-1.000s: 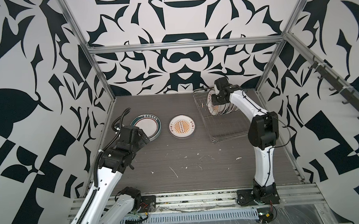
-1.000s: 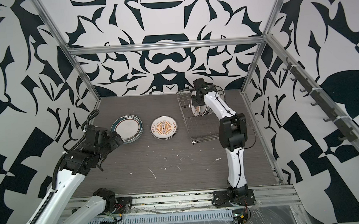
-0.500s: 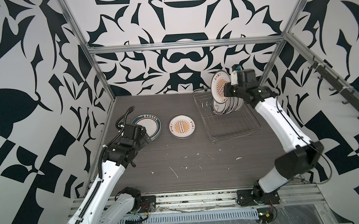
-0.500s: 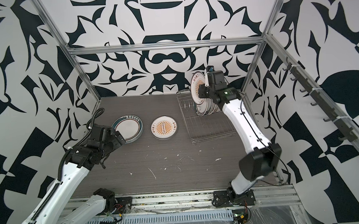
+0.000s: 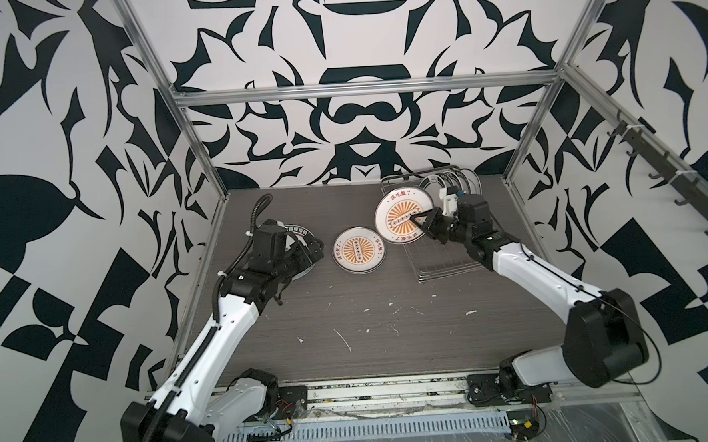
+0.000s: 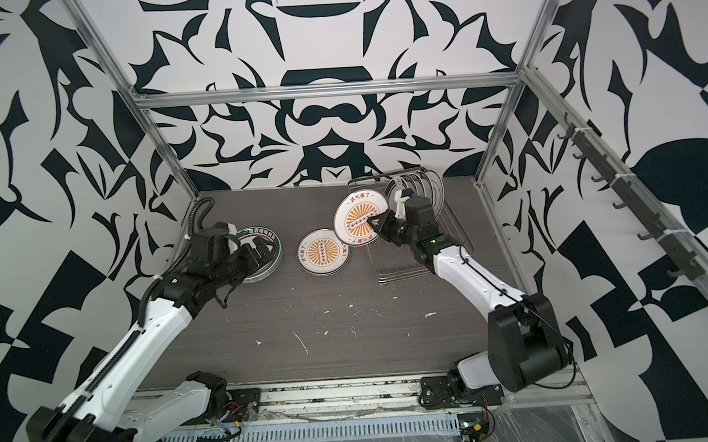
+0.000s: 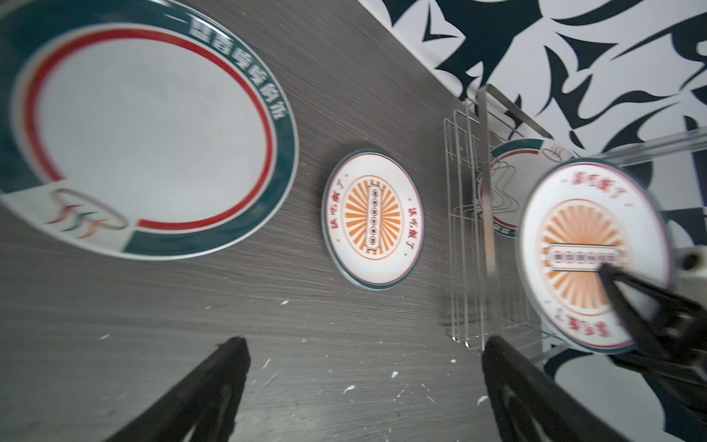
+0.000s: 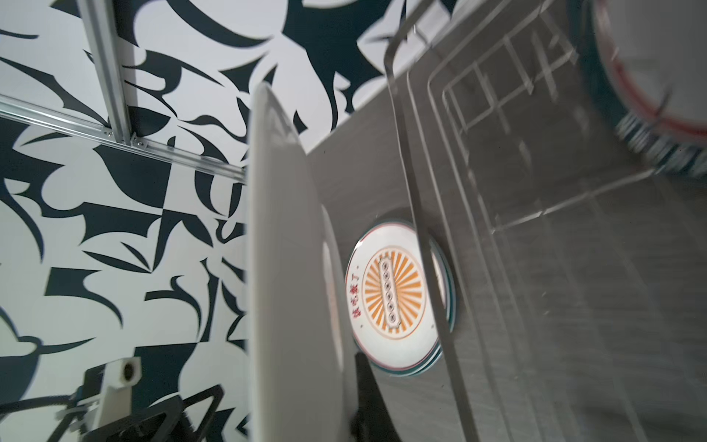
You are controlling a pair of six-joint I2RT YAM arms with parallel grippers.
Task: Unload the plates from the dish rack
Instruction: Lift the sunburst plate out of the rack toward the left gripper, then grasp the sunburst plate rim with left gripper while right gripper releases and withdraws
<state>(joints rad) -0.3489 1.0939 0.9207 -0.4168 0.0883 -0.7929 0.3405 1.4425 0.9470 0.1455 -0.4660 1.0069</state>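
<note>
My right gripper (image 5: pixel 421 222) is shut on a small white plate with an orange sunburst (image 5: pixel 402 215), holding it upright in the air over the dish rack's left edge (image 6: pixel 360 219). In the right wrist view this plate (image 8: pixel 290 268) is edge-on between the fingers. A matching sunburst plate (image 5: pixel 359 251) lies flat on the table beside a large teal-rimmed plate (image 7: pixel 145 126). Several plates (image 5: pixel 454 181) stand in the back of the wire dish rack (image 5: pixel 442 263). My left gripper (image 7: pixel 363 344) is open and empty, well above the table near the large plate (image 6: pixel 261 235).
The rack's front half (image 6: pixel 404 265) is bare wire. White crumbs and scratches (image 5: pixel 342 339) dot the dark wood-grain table. Patterned walls and aluminium frame posts (image 5: pixel 198 143) enclose the table on three sides.
The right gripper lifted the sunburst plate out of the rack, then carried it toward the front. The left arm shifted a little forward beside the large plate, still open.
</note>
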